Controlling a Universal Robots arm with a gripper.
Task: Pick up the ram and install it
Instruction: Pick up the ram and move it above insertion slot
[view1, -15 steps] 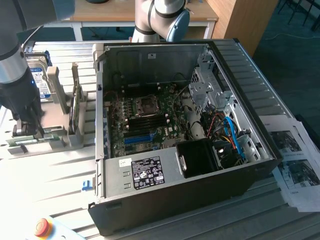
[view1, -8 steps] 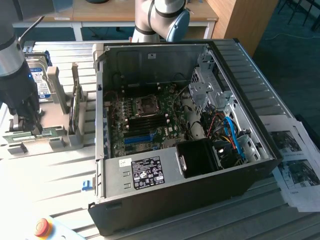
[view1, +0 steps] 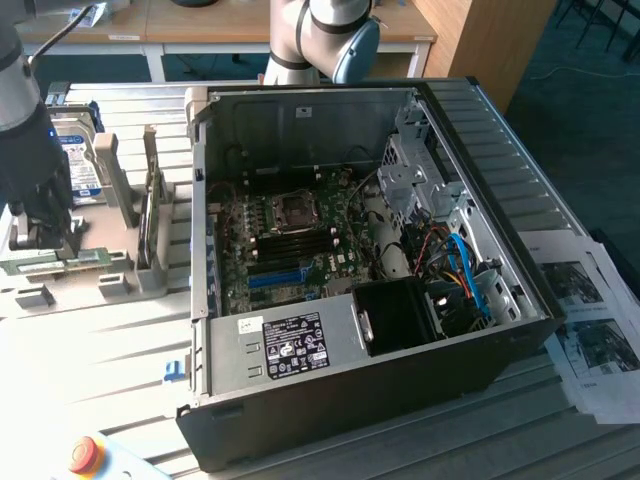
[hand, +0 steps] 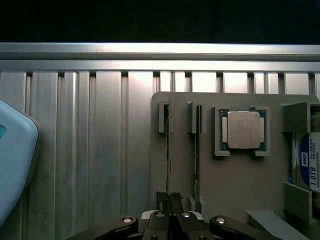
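The open computer case (view1: 232, 352) leaves the motherboard (view1: 262, 250) reachable from above, hemmed in by the drive cage (view1: 415, 165) and the black fan duct (view1: 395, 315). In the parts holder (hand: 240, 190), the ram (hand: 167, 145) has a second stick (hand: 197, 150) just beside it, with a narrow gap between.

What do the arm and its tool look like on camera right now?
The arm is silver-grey, with rounded joints and a light blue end cap. The tool is black, with two narrow fingers, linkage bars and shiny round screw heads. A dark cable curves away above the tool.
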